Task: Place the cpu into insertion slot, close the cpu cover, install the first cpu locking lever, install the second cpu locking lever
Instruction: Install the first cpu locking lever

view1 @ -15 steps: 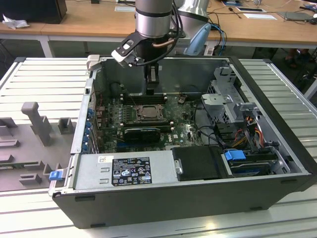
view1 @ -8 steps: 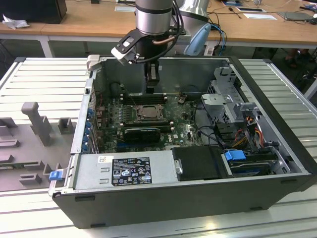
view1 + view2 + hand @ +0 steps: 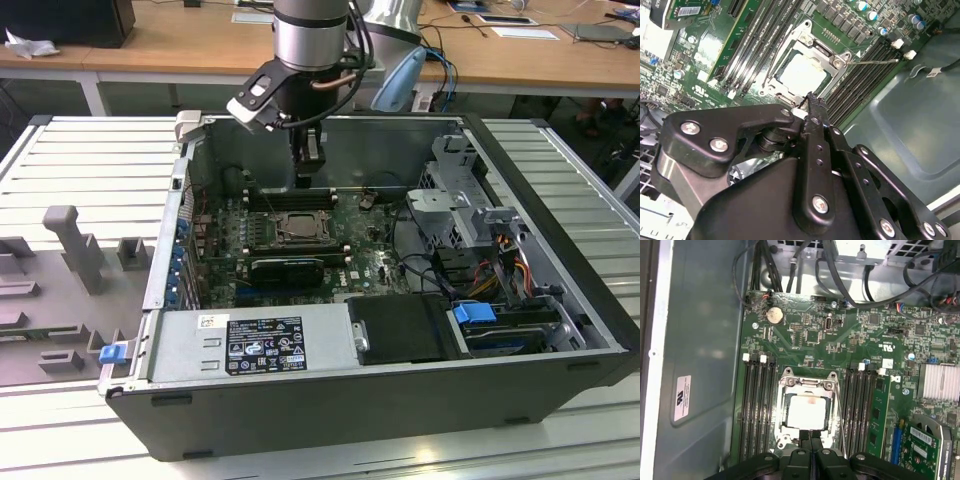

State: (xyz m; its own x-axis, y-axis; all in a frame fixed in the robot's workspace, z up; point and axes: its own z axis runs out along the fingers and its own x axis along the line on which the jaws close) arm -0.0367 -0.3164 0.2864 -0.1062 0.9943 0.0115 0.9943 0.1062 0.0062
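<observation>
The cpu (image 3: 807, 412) lies pale and square in the insertion slot (image 3: 297, 228) on the green motherboard (image 3: 805, 340); its light top is also seen in the second wrist view (image 3: 801, 74). The cpu cover (image 3: 808, 386) lies flat around the chip as a metal frame. A thin wire locking lever (image 3: 875, 61) sticks out sideways from one corner of the socket, and a wire lever (image 3: 839, 415) runs along the socket's side. My gripper (image 3: 305, 182) hangs just above the socket's edge, shut with nothing in it; its black tips (image 3: 810, 434) (image 3: 810, 96) meet at the frame's rim.
Long black memory slots (image 3: 757, 405) flank the socket on both sides. The open computer case (image 3: 330, 140) walls it in, with a power supply (image 3: 250, 345), a drive cage (image 3: 470, 215) and black cables (image 3: 840, 285). A grey fixture (image 3: 75, 245) stands on the table outside the case.
</observation>
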